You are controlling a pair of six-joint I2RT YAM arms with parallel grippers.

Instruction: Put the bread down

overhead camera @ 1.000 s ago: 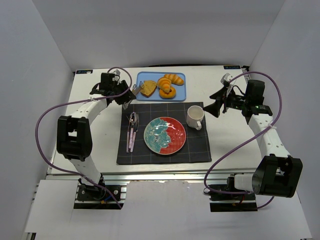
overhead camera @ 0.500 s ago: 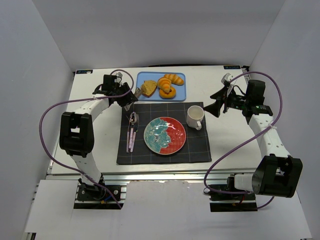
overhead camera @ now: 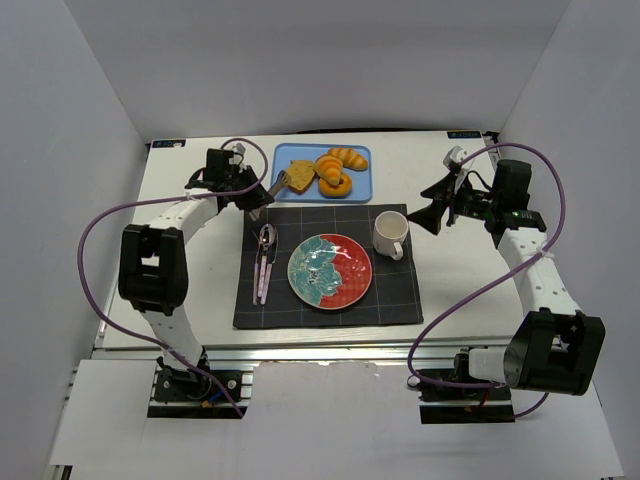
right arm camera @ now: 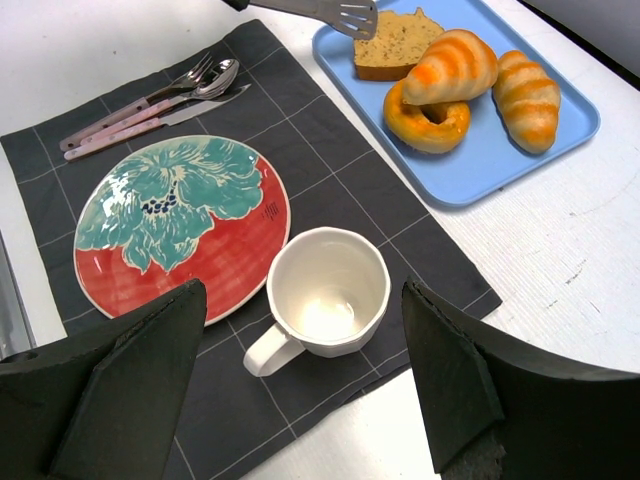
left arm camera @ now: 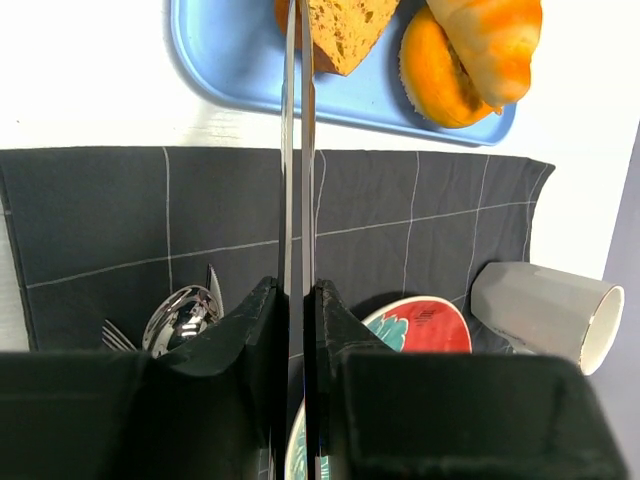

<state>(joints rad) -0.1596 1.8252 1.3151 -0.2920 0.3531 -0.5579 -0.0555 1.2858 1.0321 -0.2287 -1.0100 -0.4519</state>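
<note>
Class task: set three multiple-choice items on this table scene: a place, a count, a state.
1. The bread lies: A on the plate; B on the blue tray; C in the mug.
2. Pastries beside it on the tray: A one; B five; C three.
3. The left gripper is: A shut on the tongs; B open and empty; C holding the fork.
Answers: B, it rests on the tray; C, a ring pastry and two croissants; A, it clamps the tongs' blades.

— The tray (overhead camera: 284, 155) lies behind the placemat (overhead camera: 400, 300), the bread (overhead camera: 297, 177) in its left end, pastries (overhead camera: 335, 184) to the right.
— On the placemat: cutlery (overhead camera: 264, 262) left, plate (overhead camera: 330, 270) centre, mug (overhead camera: 390, 233) right.
</note>
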